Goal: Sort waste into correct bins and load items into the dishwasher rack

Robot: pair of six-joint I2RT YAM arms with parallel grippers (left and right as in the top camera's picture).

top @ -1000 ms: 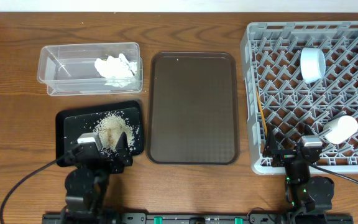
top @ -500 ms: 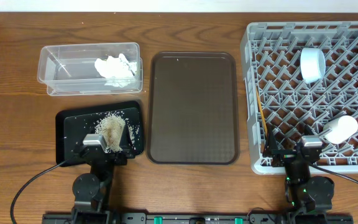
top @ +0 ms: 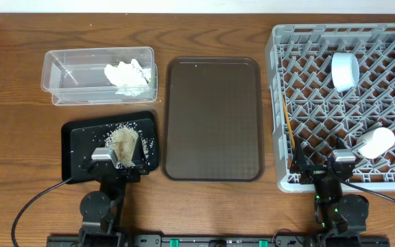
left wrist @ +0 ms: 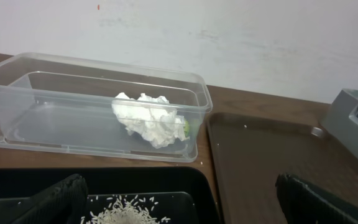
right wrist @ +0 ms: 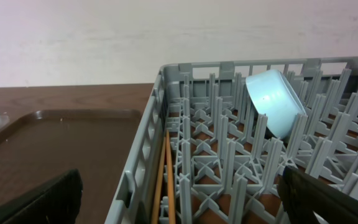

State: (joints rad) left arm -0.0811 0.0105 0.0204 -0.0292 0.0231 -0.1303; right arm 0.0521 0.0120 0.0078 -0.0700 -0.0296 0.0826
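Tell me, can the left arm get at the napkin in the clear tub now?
Probably yes. The clear tub has no lid, and the napkin lies uncovered at its right end. The left gripper, open, hovers over the black tray just in front; only the tub's near wall stands between.

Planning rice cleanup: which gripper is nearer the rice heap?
Left. The left gripper hovers at the near edge of the rice heap; the right gripper is far off, at the front edge of the dishwasher rack.
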